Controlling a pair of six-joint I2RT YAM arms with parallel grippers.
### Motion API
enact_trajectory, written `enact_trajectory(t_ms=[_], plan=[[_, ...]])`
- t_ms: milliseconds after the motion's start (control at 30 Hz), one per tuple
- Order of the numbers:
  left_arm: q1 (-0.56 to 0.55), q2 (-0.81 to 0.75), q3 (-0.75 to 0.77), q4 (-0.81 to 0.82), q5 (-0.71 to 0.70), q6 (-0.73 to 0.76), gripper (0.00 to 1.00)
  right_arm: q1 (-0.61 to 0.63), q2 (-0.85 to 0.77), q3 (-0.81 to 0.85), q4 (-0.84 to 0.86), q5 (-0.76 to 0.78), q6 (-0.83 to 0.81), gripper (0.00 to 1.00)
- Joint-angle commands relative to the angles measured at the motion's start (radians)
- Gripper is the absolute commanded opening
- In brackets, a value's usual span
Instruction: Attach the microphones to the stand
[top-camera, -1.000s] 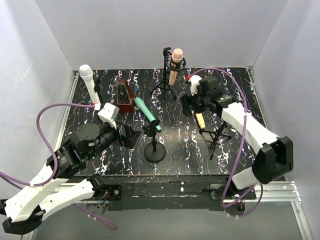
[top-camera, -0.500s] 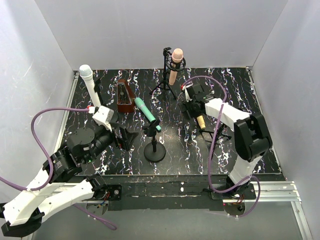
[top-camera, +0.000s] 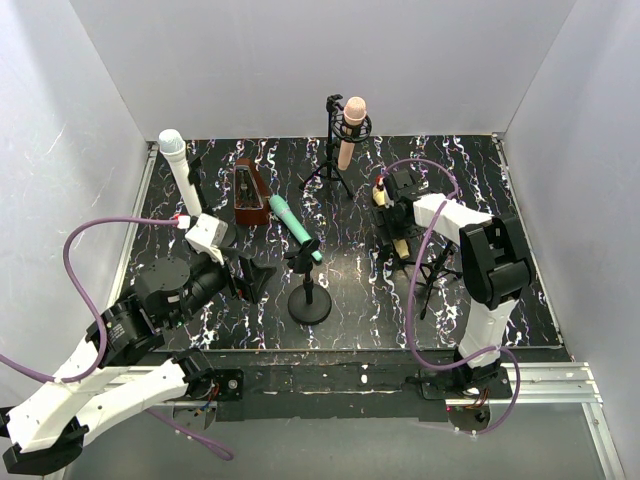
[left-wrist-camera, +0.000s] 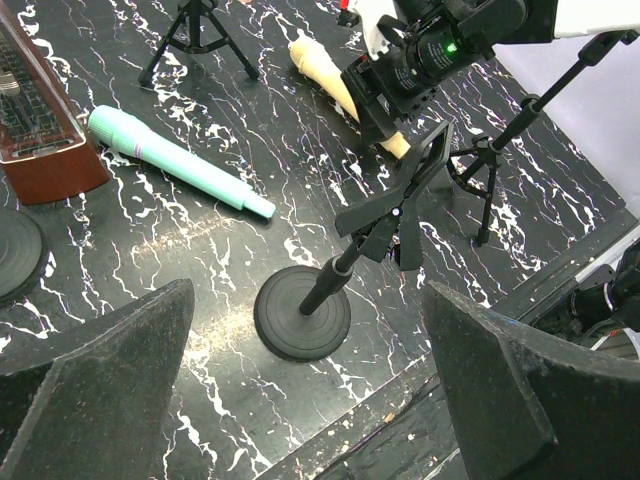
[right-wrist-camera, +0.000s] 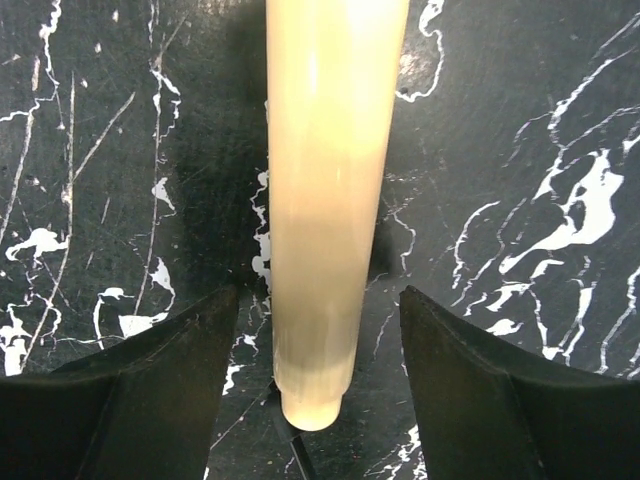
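The right fingers (right-wrist-camera: 150, 400) are straddling the yellow microphone (right-wrist-camera: 330, 200) lying on the counter (top-camera: 360, 300), apart and not touching, seemingly lining up a grasp; the left fingers (left-wrist-camera: 100, 390) are hovering wide, facing the stand (left-wrist-camera: 345, 265).

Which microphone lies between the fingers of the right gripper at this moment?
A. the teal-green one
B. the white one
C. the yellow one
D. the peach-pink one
C: the right wrist view shows the yellow microphone lying on the table between the two fingers of the right gripper, with a gap on each side.
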Motion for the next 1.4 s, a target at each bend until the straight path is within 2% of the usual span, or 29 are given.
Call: enact_trajectory(t_ms=[0, 133, 400, 467, 533, 600, 933, 1367], plan=[[0.003, -0.001, -0.005, 0.005, -0.014, -0.001, 0.98, -0.004, 0.024, 0.034, -0.018, -0.075, 0.008, 0.70], [0.003, -0.008, -0.008, 0.003, -0.014, -0.006, 0.98, -0.004, 0.035, 0.038, -0.038, -0.123, -0.003, 0.62], [0.003, -0.019, -0.001, -0.005, -0.016, -0.009, 0.98, -0.007, 0.034, 0.032, -0.046, -0.173, -0.021, 0.38], [0.003, -0.019, -0.002, -0.005, -0.016, -0.009, 0.98, -0.007, 0.030, 0.037, -0.062, -0.181, -0.021, 0.23], [0.003, -0.021, -0.001, -0.005, -0.016, -0.010, 0.98, -0.007, 0.018, 0.026, -0.061, -0.192, -0.021, 0.13], [0.003, -0.021, -0.001, -0.006, -0.013, -0.010, 0.98, -0.005, -0.008, 0.009, -0.053, -0.195, -0.021, 0.09], [0.002, -0.013, 0.006, 0.006, -0.002, -0.012, 0.98, -0.008, -0.267, -0.098, -0.006, -0.408, 0.026, 0.01], [0.003, -0.011, 0.009, 0.023, 0.044, -0.026, 0.98, -0.008, -0.589, -0.313, -0.029, -0.737, 0.017, 0.01]])
